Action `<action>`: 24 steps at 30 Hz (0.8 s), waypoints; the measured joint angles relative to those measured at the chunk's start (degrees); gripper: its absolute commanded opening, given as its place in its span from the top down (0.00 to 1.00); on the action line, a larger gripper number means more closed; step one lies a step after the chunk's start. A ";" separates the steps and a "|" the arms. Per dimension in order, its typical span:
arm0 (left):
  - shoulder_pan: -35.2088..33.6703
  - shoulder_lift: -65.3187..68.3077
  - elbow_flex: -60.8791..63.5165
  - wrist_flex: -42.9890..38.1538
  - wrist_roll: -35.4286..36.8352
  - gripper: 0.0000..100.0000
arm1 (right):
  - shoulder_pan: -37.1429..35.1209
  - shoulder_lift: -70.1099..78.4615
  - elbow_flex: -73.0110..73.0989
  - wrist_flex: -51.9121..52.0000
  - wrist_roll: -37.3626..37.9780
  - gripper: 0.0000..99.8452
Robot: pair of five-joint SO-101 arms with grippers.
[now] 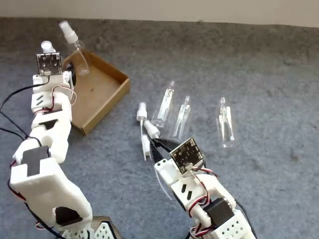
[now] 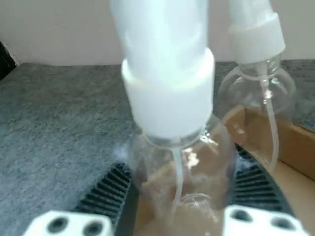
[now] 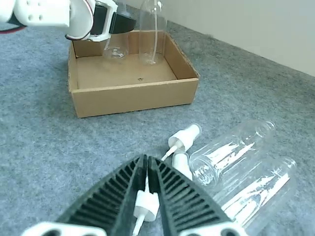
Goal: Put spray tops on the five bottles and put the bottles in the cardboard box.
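Observation:
My left gripper [image 2: 182, 196] is shut on a clear bottle with a white spray top [image 2: 170, 93], held upright over the cardboard box [image 1: 102, 97]. A second capped bottle [image 1: 76, 50] stands in the box's far corner. Three open bottles lie on the carpet: two side by side [image 1: 164, 104] [image 1: 182, 117] and one farther right [image 1: 225, 123]. My right gripper [image 3: 146, 172] is shut on nothing, above a white spray top [image 3: 146, 204] lying on the carpet. Two more spray tops [image 3: 184, 137] [image 3: 182, 162] lie just beyond it, beside the nearest bottle [image 3: 231, 150].
Grey carpet covers the table. The box's brown floor [image 3: 123, 71] has free room in front of the two bottles. A pale wall [image 1: 199, 10] runs along the far edge. Bare carpet stretches to the right of the single bottle.

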 measured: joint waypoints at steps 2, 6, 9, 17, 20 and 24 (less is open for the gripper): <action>-0.62 1.32 -0.70 0.00 0.00 0.86 | 0.00 0.00 0.00 0.00 0.00 0.99; -1.76 2.37 -1.14 -0.09 0.00 0.86 | 0.00 0.00 0.00 0.00 0.00 0.99; -2.02 2.46 -1.14 -0.09 0.00 0.86 | 0.00 0.00 0.00 0.00 0.00 0.99; -2.02 2.46 -1.14 -0.09 0.00 0.86 | 0.00 0.00 0.00 0.00 0.00 0.99; -2.02 3.60 -1.14 -0.09 0.00 0.86 | 0.00 0.00 0.00 0.00 0.00 0.99; -2.02 6.33 -1.32 -0.97 0.26 0.86 | 0.00 0.00 0.00 0.00 0.00 0.99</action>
